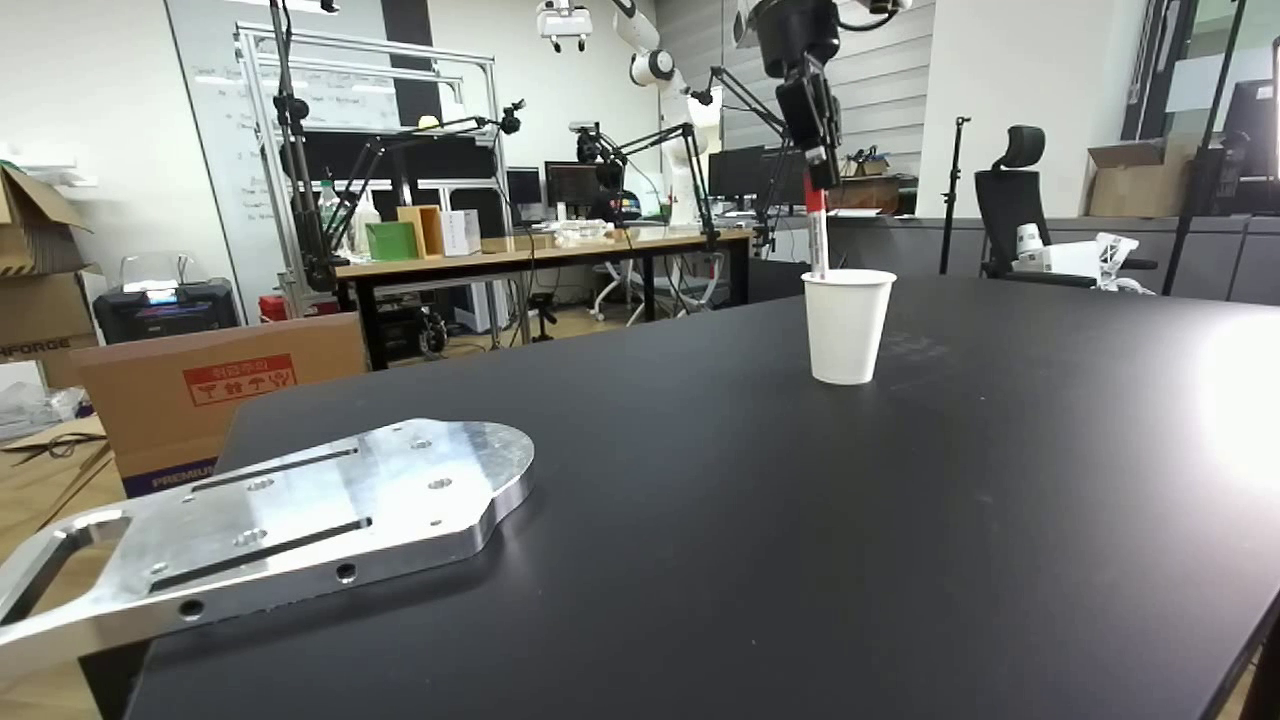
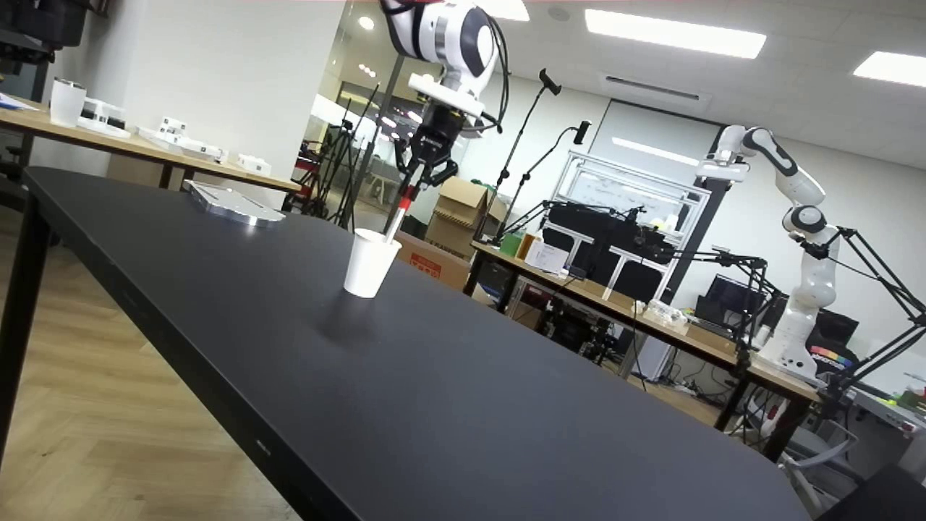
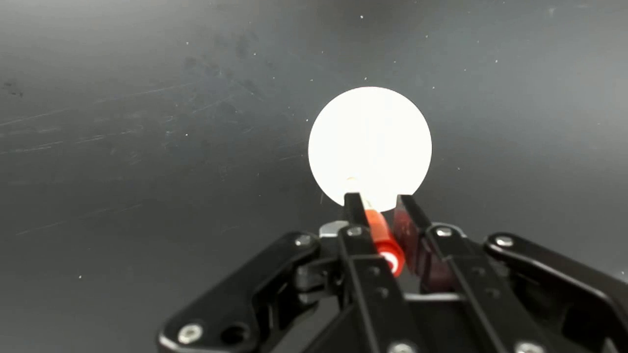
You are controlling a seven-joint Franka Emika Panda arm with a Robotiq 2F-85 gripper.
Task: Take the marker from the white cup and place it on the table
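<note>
The white cup stands upright on the black table, also in an exterior view. In the wrist view it is an overexposed white disc. The marker, red at its upper end and white below, stands tilted in the cup; its red part also shows in an exterior view. My gripper is above the cup, its fingers on either side of the marker's red end. The marker is held between the left finger and the right finger. The marker's lower end is hidden in the cup.
A silver metal plate lies at the table's edge, also in an exterior view. A cardboard box stands beside the table. A wooden workbench with equipment and another white robot arm are in the background.
</note>
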